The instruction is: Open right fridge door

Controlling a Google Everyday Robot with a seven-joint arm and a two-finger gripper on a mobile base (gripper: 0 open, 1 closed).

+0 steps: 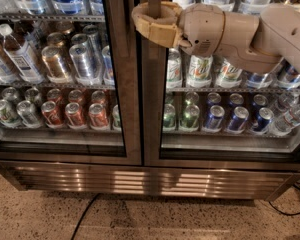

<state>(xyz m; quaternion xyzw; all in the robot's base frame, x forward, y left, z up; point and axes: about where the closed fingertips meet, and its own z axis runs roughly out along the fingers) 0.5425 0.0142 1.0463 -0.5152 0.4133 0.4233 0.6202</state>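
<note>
The right fridge door (153, 129) is a tall glass pane in a dark brushed-metal frame, with green-and-white cans and blue cans behind it. It sits flush with the cabinet, its left stile against the twin door. My gripper (140, 20) comes in from the right at the top of the camera view. Its tan fingers (155, 31) curl in a ring at the door's left stile, and the beige arm (250, 34) crosses in front of the glass.
The left glass door (126, 109) shows red and copper cans and white-capped bottles. A metal grille (140, 180) runs along the fridge's base. On the speckled floor a black cable (83, 219) trails at front, and another cable (291, 211) lies at the right.
</note>
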